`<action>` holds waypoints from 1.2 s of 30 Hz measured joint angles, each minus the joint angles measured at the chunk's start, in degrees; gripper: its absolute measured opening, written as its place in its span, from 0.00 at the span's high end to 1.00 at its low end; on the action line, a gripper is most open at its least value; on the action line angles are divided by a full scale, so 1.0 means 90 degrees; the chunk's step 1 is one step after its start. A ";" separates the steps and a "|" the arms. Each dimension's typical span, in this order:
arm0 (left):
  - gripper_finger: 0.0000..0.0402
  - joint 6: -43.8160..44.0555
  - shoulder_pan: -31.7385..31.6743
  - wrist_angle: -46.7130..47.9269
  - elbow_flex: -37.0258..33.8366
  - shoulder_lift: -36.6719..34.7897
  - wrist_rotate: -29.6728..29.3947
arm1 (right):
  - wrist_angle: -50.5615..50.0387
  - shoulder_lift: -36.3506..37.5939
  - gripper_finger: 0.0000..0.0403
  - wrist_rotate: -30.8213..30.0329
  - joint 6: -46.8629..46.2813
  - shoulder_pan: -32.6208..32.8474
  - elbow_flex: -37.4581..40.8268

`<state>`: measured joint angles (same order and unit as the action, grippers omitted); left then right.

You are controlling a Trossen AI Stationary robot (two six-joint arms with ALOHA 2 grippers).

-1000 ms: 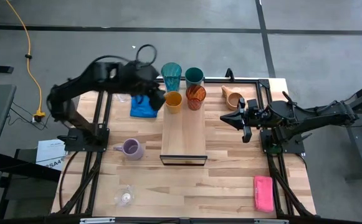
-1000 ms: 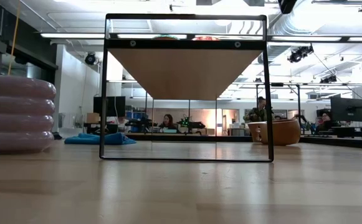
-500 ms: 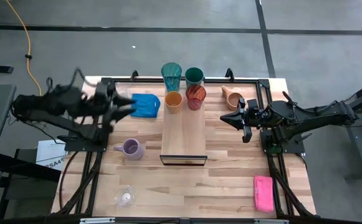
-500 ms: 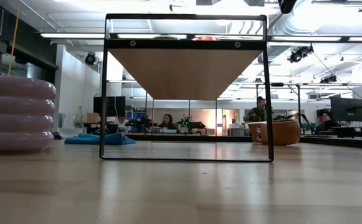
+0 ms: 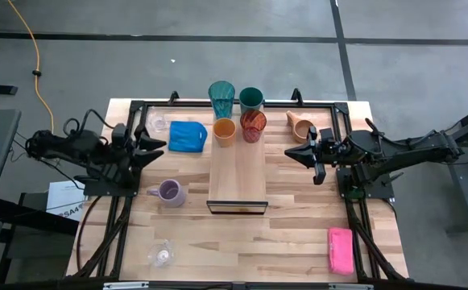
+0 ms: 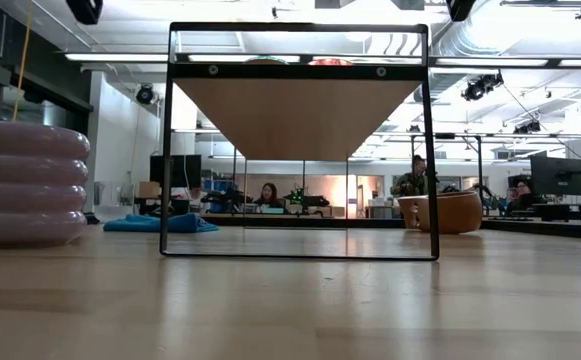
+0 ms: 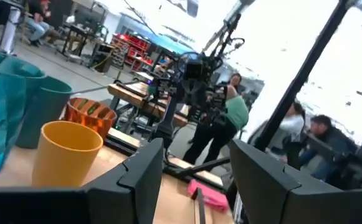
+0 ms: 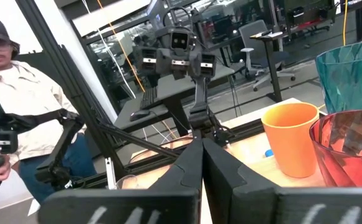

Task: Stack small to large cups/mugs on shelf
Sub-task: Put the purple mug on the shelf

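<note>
Wood slat table (image 5: 242,242) on a grey floor, shelf (image 5: 238,173) dead center of frame. Four cups bunched at its upper end: teal tumbler (image 5: 221,98), green cup (image 5: 250,98), orange cup (image 5: 224,130), red cup (image 5: 253,126). Prob lined up there for stacking. Lavender mug (image 5: 169,192) left of shelf, tan mug (image 5: 300,126) upper right, glass (image 5: 163,254) lower left. Left gripper (image 5: 155,145) at left-middle, arm folded high, jaws apart, empty. Right gripper (image 5: 290,153) right of center, stretched toward the shelf, pinched closed w/ nothing in it.
</note>
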<state>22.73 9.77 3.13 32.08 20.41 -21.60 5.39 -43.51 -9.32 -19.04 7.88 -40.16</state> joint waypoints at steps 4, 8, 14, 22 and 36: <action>0.57 -0.0112 0.0001 -0.0060 0.0000 0.0000 -0.0074 | 0.0000 0.0001 1.00 0.0002 0.0142 0.0000 0.0000; 0.57 -0.0303 0.0001 -0.0060 0.0000 0.0004 -0.0072 | -0.0001 0.0001 1.00 0.0005 0.0284 0.0000 0.0000; 0.57 -0.0665 0.0001 -0.0057 0.0000 0.0007 -0.0069 | 0.0000 0.0001 1.00 0.0007 0.0286 0.0000 0.0000; 0.57 -0.1463 0.0001 -0.0055 0.0000 0.0007 -0.0067 | -0.0001 0.0001 1.00 0.0015 0.0273 0.0000 0.0000; 0.57 -0.1500 0.0001 -0.0049 0.0000 0.0007 -0.0062 | -0.0002 0.0002 0.88 0.0015 0.0281 0.0000 0.0000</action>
<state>9.23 9.78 2.69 32.08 20.47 -22.15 5.37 -43.49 -9.19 -16.51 7.88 -40.16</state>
